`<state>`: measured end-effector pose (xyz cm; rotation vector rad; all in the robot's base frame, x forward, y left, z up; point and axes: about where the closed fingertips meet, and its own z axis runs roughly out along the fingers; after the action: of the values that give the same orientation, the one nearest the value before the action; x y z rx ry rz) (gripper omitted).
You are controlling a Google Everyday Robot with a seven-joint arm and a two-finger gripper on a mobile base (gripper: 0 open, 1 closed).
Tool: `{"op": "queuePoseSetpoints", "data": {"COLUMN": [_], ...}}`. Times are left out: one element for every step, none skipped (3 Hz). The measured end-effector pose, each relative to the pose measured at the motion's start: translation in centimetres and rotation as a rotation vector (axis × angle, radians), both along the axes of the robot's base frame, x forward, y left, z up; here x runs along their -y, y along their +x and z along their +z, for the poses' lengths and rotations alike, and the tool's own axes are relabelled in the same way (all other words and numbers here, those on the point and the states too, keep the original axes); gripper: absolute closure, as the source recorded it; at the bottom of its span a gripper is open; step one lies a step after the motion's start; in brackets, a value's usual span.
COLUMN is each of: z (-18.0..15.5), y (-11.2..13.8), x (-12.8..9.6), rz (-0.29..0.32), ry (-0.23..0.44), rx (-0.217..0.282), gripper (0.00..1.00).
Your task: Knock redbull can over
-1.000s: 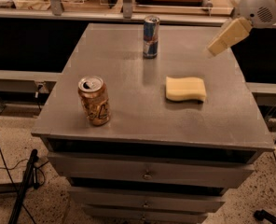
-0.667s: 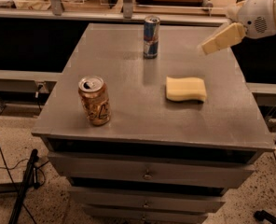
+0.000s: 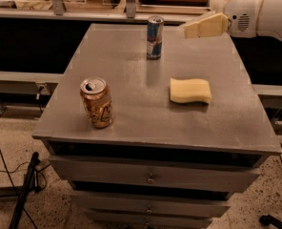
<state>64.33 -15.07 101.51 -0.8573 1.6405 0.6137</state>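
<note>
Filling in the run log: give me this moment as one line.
redbull can: upright, far side of table | gripper: in air beside can top, not touching | gold-brown can: upright | sponge: flat on table

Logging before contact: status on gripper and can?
Gripper right of the slim blue-and-silver redbull can, near its top, not touching. Can upright, far side of grey table. Nothing between; yellow sponge, gold-brown can sit nearer.

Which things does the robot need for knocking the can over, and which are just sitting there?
For the job:
redbull can, upright near the drawer cabinet's back edge
gripper, in the air beside the can's top

Just lying about:
gold-brown can, front left
yellow sponge, lying flat
</note>
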Motion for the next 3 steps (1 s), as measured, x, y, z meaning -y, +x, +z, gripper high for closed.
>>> {"op": "queuePoseSetpoints", "data": {"z": [-0.4, -0.8, -2.0], "y": [-0.1, 0.9, 5.3], "x": [0.2, -0.6, -2.9], "rz": [0.002, -0.008, -0.048], "ry": [-0.016, -0.006, 0.011], "rx": [-0.006, 0.018, 0.106], "gripper": [0.00, 0.00, 0.00]}}
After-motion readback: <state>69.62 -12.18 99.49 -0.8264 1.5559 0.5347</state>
